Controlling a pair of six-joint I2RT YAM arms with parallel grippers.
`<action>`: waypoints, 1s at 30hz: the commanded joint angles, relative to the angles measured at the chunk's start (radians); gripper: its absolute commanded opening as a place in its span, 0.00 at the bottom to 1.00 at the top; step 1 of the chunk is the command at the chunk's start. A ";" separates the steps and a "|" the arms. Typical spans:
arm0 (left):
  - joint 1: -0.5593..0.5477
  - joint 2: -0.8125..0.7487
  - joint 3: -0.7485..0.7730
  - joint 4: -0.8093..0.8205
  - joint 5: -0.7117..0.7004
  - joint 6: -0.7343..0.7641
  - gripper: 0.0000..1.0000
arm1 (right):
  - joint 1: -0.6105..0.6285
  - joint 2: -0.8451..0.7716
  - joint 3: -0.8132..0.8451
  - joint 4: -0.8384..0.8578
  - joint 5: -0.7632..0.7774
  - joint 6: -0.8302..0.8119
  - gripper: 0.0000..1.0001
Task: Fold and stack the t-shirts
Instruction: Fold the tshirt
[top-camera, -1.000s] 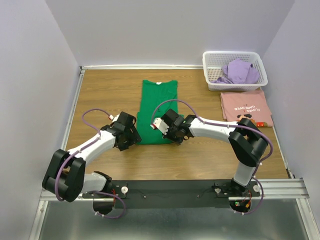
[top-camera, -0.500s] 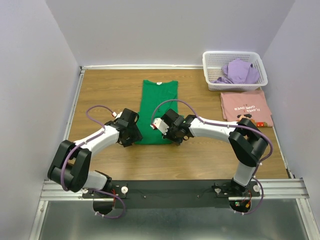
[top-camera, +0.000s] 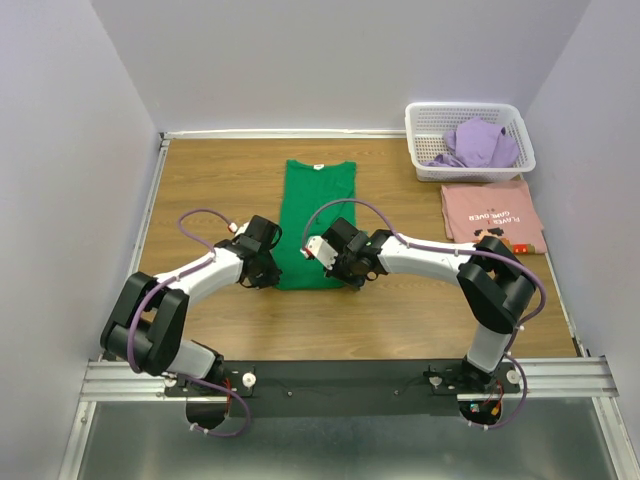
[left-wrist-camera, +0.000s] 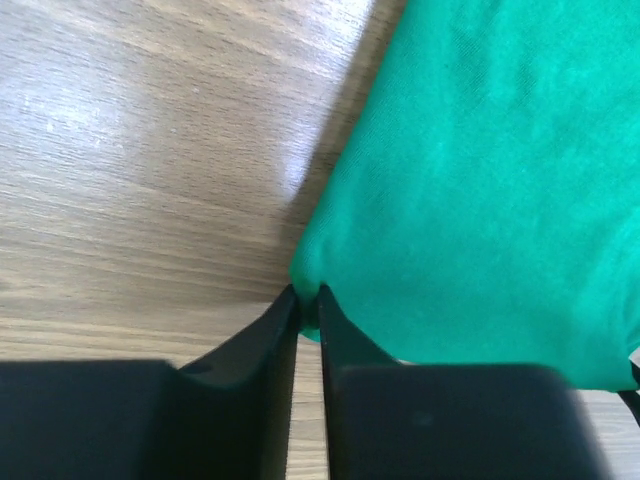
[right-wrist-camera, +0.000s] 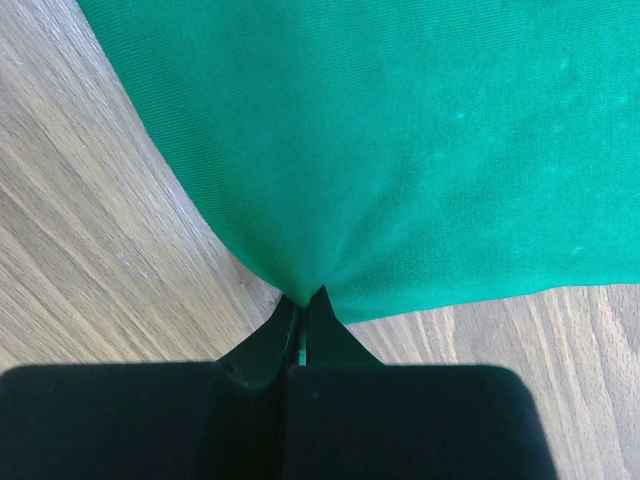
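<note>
A bright green t-shirt (top-camera: 315, 215) lies folded into a long strip at the middle of the table, collar at the far end. My left gripper (top-camera: 272, 272) is shut on its near left corner, and the cloth (left-wrist-camera: 480, 180) bunches between the pads. My right gripper (top-camera: 345, 275) is shut on the near right corner, pinching the green fabric (right-wrist-camera: 400, 150) to a point. A pink t-shirt (top-camera: 492, 215) with printed text lies folded at the right. A lavender t-shirt (top-camera: 478, 142) sits crumpled in the white basket (top-camera: 420, 140).
The basket stands at the back right corner, just behind the pink shirt. Pale grey walls close the table on three sides. A metal rail (top-camera: 350, 375) with both arm bases runs along the near edge. Bare wood (top-camera: 210, 180) shows left of the green shirt.
My left arm has moved right to the green shirt's near left corner and its gripper has shut on it. The right arm has stayed still, gripping its corner.
</note>
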 joint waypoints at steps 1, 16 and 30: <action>-0.010 0.020 -0.022 -0.054 -0.002 0.009 0.05 | 0.005 -0.029 -0.010 0.016 -0.025 0.015 0.01; -0.019 -0.272 0.053 -0.426 0.078 0.149 0.00 | 0.045 -0.092 0.039 -0.309 -0.416 0.104 0.01; -0.028 -0.393 0.206 -0.553 0.141 0.119 0.00 | 0.100 -0.127 0.358 -0.539 -0.384 0.121 0.01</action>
